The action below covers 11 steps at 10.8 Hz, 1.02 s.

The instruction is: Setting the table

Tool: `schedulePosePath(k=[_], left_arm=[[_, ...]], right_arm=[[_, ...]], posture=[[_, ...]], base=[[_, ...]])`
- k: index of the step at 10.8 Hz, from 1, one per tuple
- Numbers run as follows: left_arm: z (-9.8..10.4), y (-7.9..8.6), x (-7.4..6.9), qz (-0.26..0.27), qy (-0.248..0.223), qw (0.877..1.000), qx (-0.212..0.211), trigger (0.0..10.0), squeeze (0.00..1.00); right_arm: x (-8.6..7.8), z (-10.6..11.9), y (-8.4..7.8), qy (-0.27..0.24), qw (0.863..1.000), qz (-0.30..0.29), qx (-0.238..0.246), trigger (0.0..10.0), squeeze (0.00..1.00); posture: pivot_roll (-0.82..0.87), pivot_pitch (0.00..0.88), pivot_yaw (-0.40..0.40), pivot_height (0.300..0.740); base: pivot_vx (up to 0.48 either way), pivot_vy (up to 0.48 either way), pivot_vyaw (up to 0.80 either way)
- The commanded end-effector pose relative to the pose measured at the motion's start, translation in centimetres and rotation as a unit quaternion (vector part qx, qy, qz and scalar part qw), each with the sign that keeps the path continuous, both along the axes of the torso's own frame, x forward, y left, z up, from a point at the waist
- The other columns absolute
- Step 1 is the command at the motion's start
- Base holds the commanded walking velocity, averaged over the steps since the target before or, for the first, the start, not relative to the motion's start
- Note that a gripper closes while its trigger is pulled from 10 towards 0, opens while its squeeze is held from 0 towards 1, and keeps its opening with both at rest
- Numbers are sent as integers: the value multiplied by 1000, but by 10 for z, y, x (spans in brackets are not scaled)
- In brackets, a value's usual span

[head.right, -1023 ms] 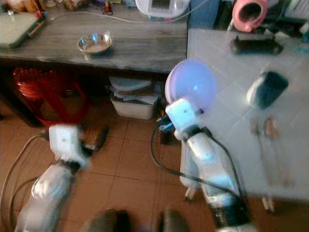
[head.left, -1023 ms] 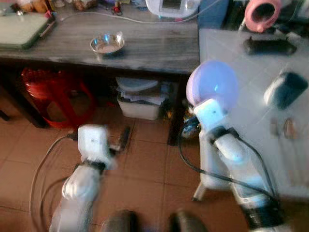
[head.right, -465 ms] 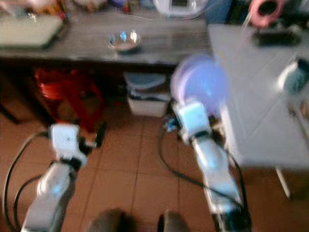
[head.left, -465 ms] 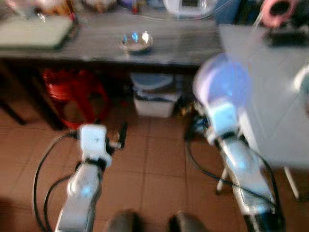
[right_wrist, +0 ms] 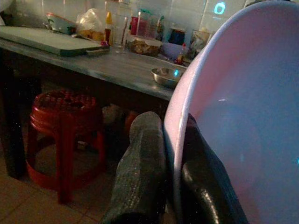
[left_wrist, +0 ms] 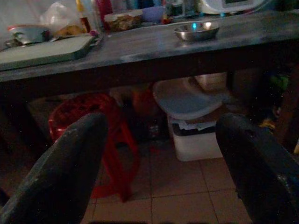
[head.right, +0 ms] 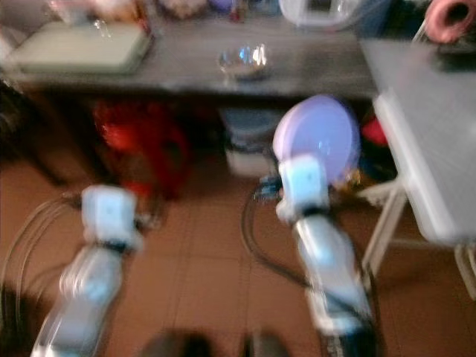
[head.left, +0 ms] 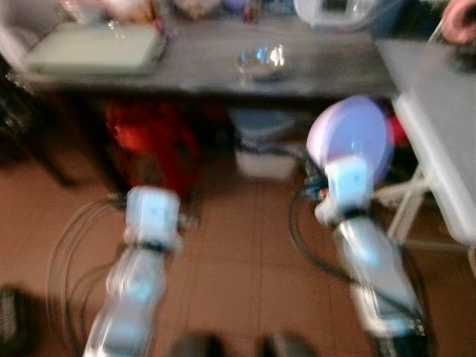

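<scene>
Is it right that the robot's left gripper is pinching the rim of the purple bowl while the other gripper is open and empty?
Not quite: the right gripper pinches the purple bowl by its rim, as the right wrist view shows. The left gripper is the open, empty one.

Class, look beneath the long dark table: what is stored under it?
Under the dark table stand a red plastic stool and a white lidded bin. Shadow and the left gripper's fingers hide whatever lies farther back.
</scene>
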<state>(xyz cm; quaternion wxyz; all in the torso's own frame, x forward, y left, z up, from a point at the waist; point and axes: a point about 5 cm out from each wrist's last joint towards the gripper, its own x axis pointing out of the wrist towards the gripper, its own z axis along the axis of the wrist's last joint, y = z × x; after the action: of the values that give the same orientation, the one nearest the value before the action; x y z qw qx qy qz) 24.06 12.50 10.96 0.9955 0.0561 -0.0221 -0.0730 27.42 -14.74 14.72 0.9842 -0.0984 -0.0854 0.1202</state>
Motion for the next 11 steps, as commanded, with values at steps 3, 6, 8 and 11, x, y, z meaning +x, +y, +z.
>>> schedulePosePath(k=[3,6,8,11], left_arm=[[1,2,-1,-8,-2,1000,12,10000,0],[2,-3,-1,-20,-3,1000,8,10000,0],[2,-4,-1,-25,-1,1000,3,10000,0],[2,-4,-1,-24,-2,1000,3,10000,0]], right_arm=[[-1,5,6,-13,1000,12,-1,10000,0],[-1,5,7,-12,1000,15,-2,10000,0],[2,7,9,-16,1000,19,-4,10000,0],[3,8,12,-19,999,27,-2,10000,0]], posture=[[-43,74,21,740],[-46,80,22,740],[-44,83,20,740],[-42,83,20,740]], base=[[480,0,0],[480,0,0],[480,0,0],[480,0,0]])
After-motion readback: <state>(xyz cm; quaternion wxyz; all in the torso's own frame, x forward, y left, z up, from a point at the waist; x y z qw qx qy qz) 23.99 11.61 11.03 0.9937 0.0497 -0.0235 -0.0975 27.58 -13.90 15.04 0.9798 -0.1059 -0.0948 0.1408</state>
